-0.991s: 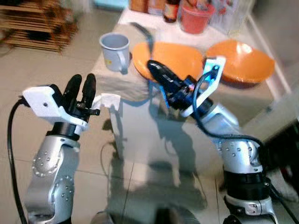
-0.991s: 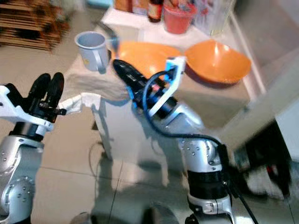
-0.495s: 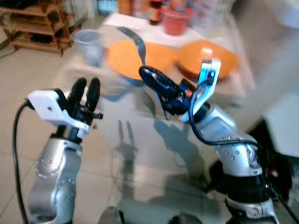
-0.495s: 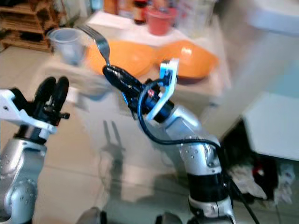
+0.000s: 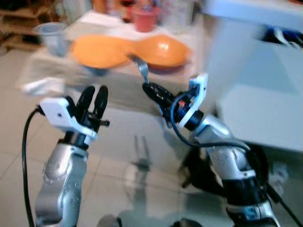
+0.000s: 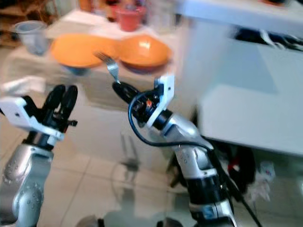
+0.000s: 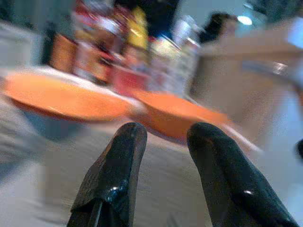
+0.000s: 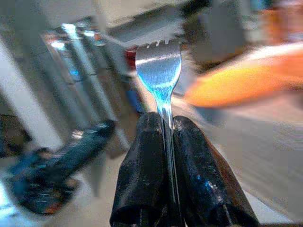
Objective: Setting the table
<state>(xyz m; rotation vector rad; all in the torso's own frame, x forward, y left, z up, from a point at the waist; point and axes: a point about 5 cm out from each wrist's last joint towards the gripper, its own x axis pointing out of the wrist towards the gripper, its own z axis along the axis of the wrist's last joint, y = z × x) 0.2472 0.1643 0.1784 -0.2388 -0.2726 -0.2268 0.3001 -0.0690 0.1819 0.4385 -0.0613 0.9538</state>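
My right gripper (image 5: 150, 89) is shut on a metal fork (image 8: 159, 75), whose tines (image 5: 138, 63) point up and away toward the low table (image 5: 113, 80). On that table lie an orange plate, an orange bowl and a grey cup (image 5: 51, 38) at its far left. My left gripper (image 5: 94, 94) is raised on the left with nothing in it, its two black fingers (image 7: 118, 165) standing slightly apart. The whole scene is blurred.
A red pot (image 5: 143, 17) and bottles (image 7: 128, 33) stand at the back of the table. A large white surface (image 5: 265, 113) rises on the right, with dark clutter (image 6: 246, 165) beneath it. Tiled floor (image 5: 128, 165) lies between me and the table.
The camera has swung to the right, so the table has slid left and the white surface has come into view. Both arms have moved a little, the fork still gripped.
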